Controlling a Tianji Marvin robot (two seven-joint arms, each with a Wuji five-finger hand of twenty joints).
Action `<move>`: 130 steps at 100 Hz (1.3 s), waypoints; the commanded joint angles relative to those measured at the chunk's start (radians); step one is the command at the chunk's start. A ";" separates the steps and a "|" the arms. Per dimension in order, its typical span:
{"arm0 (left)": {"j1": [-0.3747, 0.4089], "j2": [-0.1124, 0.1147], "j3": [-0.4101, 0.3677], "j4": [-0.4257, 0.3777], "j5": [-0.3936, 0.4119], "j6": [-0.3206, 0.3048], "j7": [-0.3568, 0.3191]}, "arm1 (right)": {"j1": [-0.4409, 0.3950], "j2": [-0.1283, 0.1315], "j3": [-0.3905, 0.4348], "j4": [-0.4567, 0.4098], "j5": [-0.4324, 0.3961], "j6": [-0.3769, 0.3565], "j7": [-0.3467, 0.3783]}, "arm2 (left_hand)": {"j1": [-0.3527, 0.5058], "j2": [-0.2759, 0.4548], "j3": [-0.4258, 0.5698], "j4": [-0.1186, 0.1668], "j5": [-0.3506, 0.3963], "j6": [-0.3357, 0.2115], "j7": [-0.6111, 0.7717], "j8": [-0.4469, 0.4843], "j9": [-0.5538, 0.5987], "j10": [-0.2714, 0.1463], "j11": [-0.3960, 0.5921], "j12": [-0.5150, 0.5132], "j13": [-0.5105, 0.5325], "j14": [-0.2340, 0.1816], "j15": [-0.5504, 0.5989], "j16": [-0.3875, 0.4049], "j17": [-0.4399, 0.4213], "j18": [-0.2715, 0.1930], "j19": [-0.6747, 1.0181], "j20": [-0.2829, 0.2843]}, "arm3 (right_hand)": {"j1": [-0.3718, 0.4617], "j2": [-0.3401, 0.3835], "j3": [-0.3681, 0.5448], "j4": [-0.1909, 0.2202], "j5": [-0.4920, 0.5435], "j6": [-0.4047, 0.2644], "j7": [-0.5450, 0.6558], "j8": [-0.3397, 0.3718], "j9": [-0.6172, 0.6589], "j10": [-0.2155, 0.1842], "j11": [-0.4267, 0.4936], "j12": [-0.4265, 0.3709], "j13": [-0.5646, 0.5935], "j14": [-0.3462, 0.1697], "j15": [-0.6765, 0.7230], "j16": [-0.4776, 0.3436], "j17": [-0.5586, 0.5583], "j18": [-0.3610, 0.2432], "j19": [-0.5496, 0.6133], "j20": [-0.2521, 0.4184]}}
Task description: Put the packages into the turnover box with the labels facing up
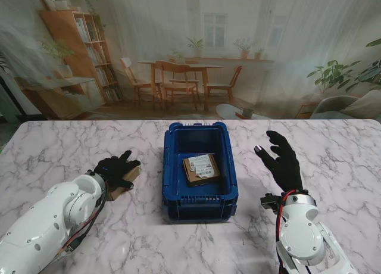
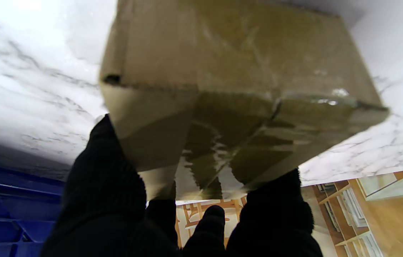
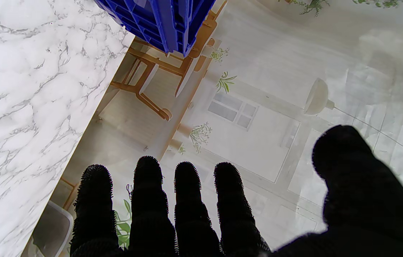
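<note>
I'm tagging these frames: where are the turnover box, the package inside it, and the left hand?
turnover box (image 1: pixel 231 167): stand view, bare right rim.
package (image 1: pixel 200 168): stand view, middle of its labelled top.
left hand (image 1: pixel 115 169): stand view, back of the glove, on another carton.

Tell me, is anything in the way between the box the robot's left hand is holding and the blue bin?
Nothing visible on the table blocks it. The left hand grips the cardboard package beside the turnover box. Only the bin's left wall must be cleared, and one labelled package already lies inside.
</note>
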 commanded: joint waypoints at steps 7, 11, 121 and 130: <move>-0.007 0.002 0.021 0.019 -0.003 0.011 -0.043 | -0.001 -0.002 -0.001 0.003 0.002 0.006 0.001 | 0.098 -0.054 0.099 0.074 0.043 -0.010 0.051 0.010 -0.019 0.004 0.020 0.047 0.007 -0.052 0.073 0.068 0.055 -0.130 0.074 0.011 | 0.008 0.022 0.001 0.021 0.000 -0.047 -0.006 0.022 -0.014 -0.010 0.017 0.003 0.005 -0.022 -0.028 -0.005 -0.003 -0.010 -0.017 0.017; -0.006 0.002 0.023 0.019 -0.002 0.014 -0.041 | -0.001 -0.002 -0.001 0.003 0.002 0.007 0.001 | 0.111 -0.056 0.151 0.091 0.036 -0.015 0.054 0.018 -0.022 -0.004 0.023 0.063 0.007 -0.059 0.086 0.104 0.062 -0.131 0.099 0.019 | 0.008 0.022 0.001 0.022 -0.001 -0.046 -0.007 0.022 -0.013 -0.010 0.018 0.003 0.005 -0.021 -0.028 -0.005 -0.003 -0.008 -0.017 0.017; 0.126 -0.047 -0.314 -0.389 -0.043 -0.111 0.127 | -0.002 0.006 -0.007 -0.006 0.009 -0.019 0.034 | 0.193 0.003 0.366 0.102 0.151 0.022 0.287 0.124 0.157 0.006 0.279 0.278 0.120 -0.075 0.209 0.315 0.173 -0.211 0.300 0.025 | 0.006 0.022 0.001 0.022 0.007 -0.042 -0.004 0.023 0.005 -0.010 0.022 0.004 0.011 -0.020 -0.024 -0.004 0.007 -0.016 -0.008 0.027; 0.124 -0.051 -0.329 -0.437 -0.069 -0.125 0.118 | -0.006 0.009 -0.010 -0.015 0.008 -0.028 0.048 | 0.193 0.013 0.350 0.106 0.152 0.023 0.288 0.133 0.160 0.005 0.261 0.278 0.120 -0.074 0.198 0.310 0.167 -0.208 0.290 0.045 | 0.001 0.021 -0.001 0.021 -0.001 -0.040 -0.008 0.021 0.004 -0.010 0.020 0.004 0.013 -0.018 -0.024 -0.004 0.008 -0.016 -0.005 0.028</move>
